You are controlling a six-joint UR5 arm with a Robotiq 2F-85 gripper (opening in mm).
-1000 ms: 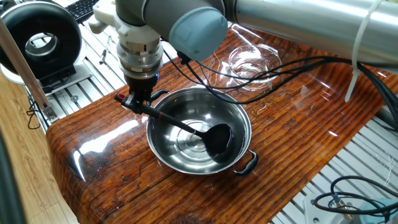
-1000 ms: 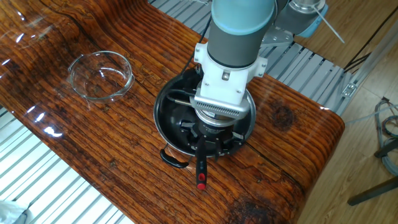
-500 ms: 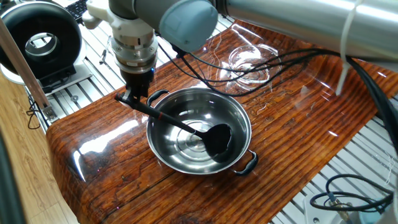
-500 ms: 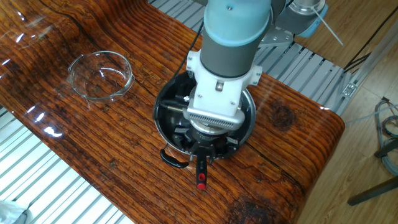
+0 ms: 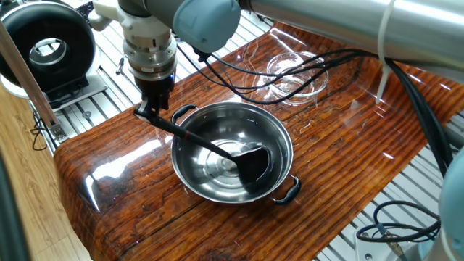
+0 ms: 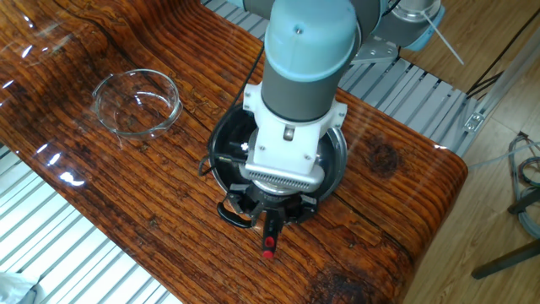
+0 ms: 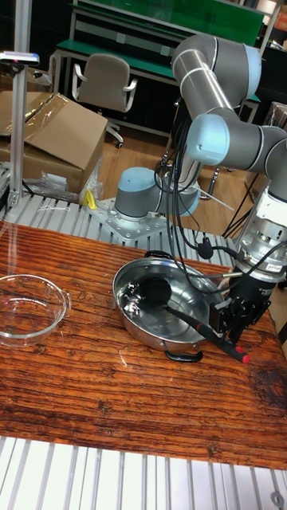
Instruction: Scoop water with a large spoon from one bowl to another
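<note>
Over the rim of the steel bowl (image 5: 196,185), beside one of its black side handles, the gripper (image 5: 150,111) is clamped on the upper end of the ladle (image 5: 217,148). From that grip the ladle's long handle slants down and inward, its scoop head low near the bowl's far wall and its red-tipped end jutting outside the rim. Well apart from the steel bowl, the glass bowl (image 6: 136,102) sits on the wooden table (image 5: 348,152).

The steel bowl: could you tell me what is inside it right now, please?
Inside the steel bowl sits the scoop head of the black ladle, whose handle the gripper holds. Shiny reflections suggest water, though it is barely visible, and the scoop hides the base beneath it.
</note>
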